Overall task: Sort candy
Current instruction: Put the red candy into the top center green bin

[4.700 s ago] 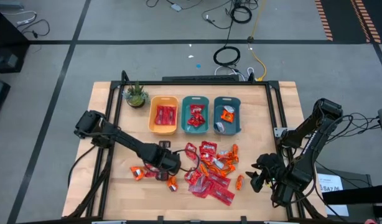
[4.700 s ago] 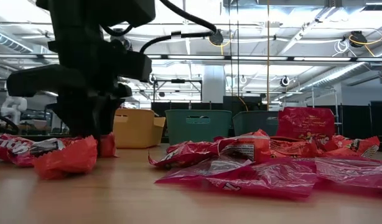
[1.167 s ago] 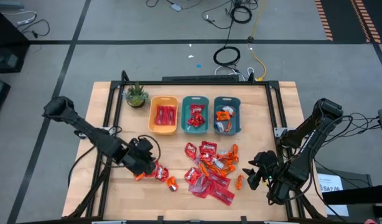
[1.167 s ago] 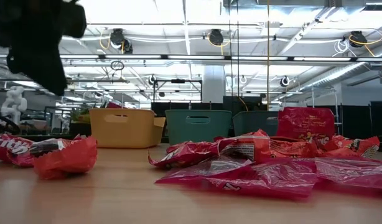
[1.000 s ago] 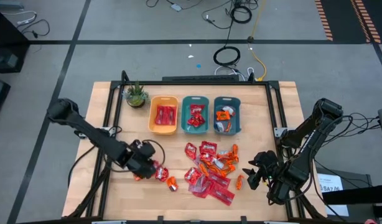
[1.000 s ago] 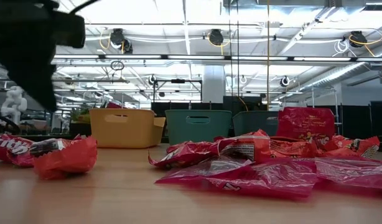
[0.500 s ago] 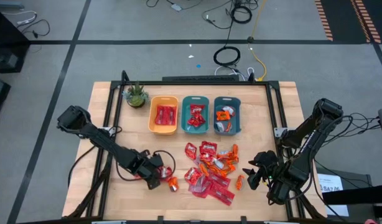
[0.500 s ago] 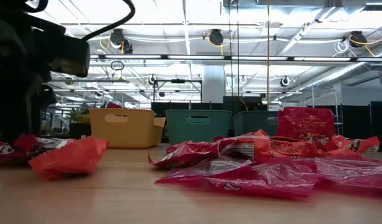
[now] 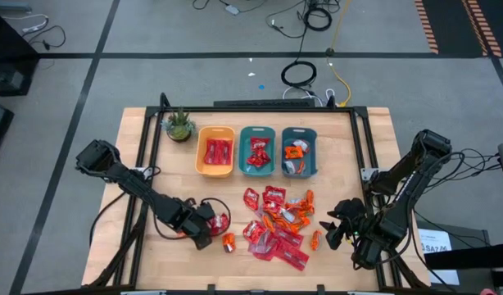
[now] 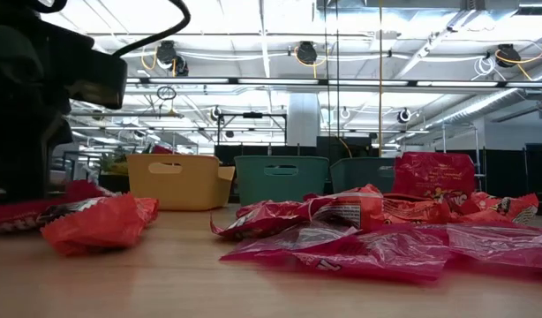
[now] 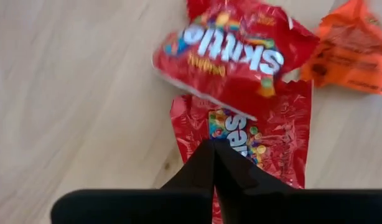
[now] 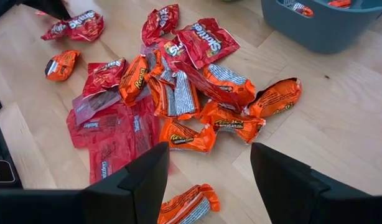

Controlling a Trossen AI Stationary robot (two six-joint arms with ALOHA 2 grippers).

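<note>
Item: loose candy for sorting, spread on a wooden table [image 9: 145,246] with three bins along the far side — a yellow bin [image 9: 216,152] holding red packets, a teal bin [image 9: 257,151] holding red Skittles-type packets, and a second teal bin [image 9: 300,152] holding orange pieces. Main heap [image 9: 276,225] lies mid-table, in front of the teal bins: red Skittles packets, flat pinkish-red packets, orange Reese's pieces; one stray orange piece [image 9: 314,239] sits just beside its right edge. Small outlying group at the table's left front: two red Skittles packets [image 11: 241,53] overlapping, with an orange piece [image 9: 228,242] just beside them. Left gripper [image 9: 204,229] is down at this outlying group, fingers pressed together; in its wrist view the closed tips meet over the near edge of the lower Skittles packet [image 11: 265,149], which lies flat beneath them. That packet's long axis runs straight ahead of the fingers, away from the wrist, with the upper packet lying crosswise over its far end. Judged relation for the coming move: the bins lie on the far side of the table from the left gripper, so the packet must lift clear of the one overlapping it. Right gripper [image 12: 209,180] waits beside the heap's right edge, fingers spread, holding nothing — it is the nearer arm to the heap. Potted plant [image 9: 178,124] stands at the far left corner.
</note>
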